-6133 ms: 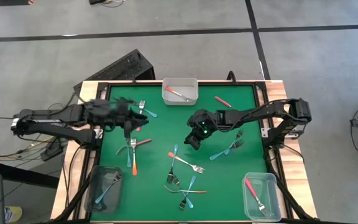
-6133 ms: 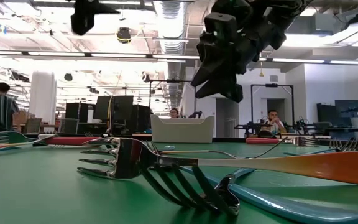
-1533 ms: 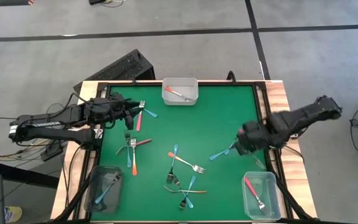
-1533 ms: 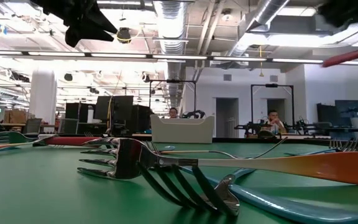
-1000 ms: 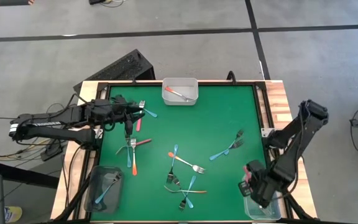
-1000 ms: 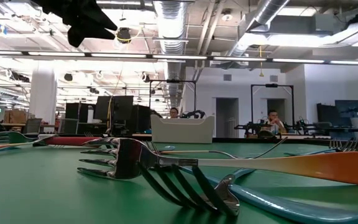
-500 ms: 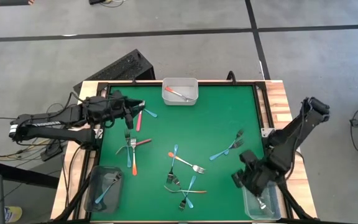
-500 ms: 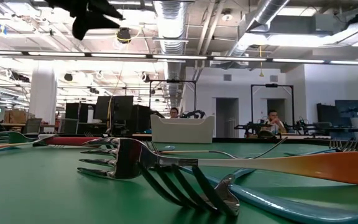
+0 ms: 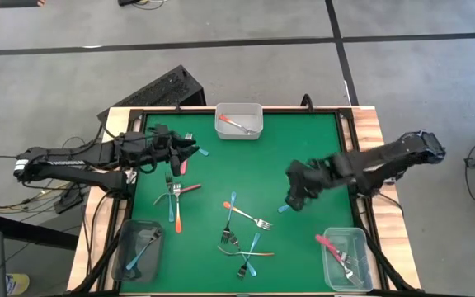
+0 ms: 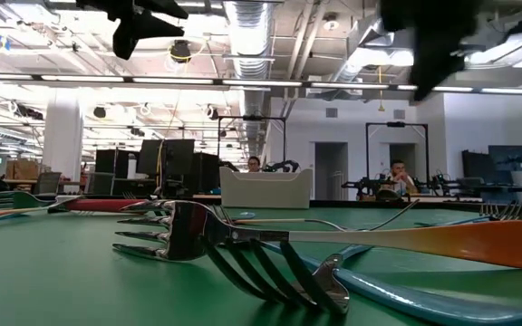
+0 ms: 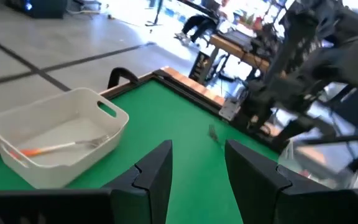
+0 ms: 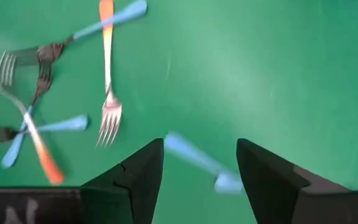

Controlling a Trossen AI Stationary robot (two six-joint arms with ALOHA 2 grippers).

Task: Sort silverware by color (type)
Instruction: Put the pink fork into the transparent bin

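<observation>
The right claw [image 9: 293,198] hangs open over a light-blue-handled metal fork [image 12: 194,158] lying between its fingers. The left claw [image 9: 180,151], seemingly empty, hovers apart near 1 red-handled fork [image 9: 182,162] on the green table [image 9: 287,161].

Bench [image 9: 303,140] covered in matt green felt-like cloth, framed by pale bare wood with dark metal rails. Forks [image 10: 234,240]: polished silver metal tines, mirror-glossy, with smooth glossy coloured handles, likely plastic. White bin [image 11: 61,140] smooth opaque plastic; corner bin [image 9: 361,239] clear plastic; gripper fingers [image 12: 135,180] matt black.
</observation>
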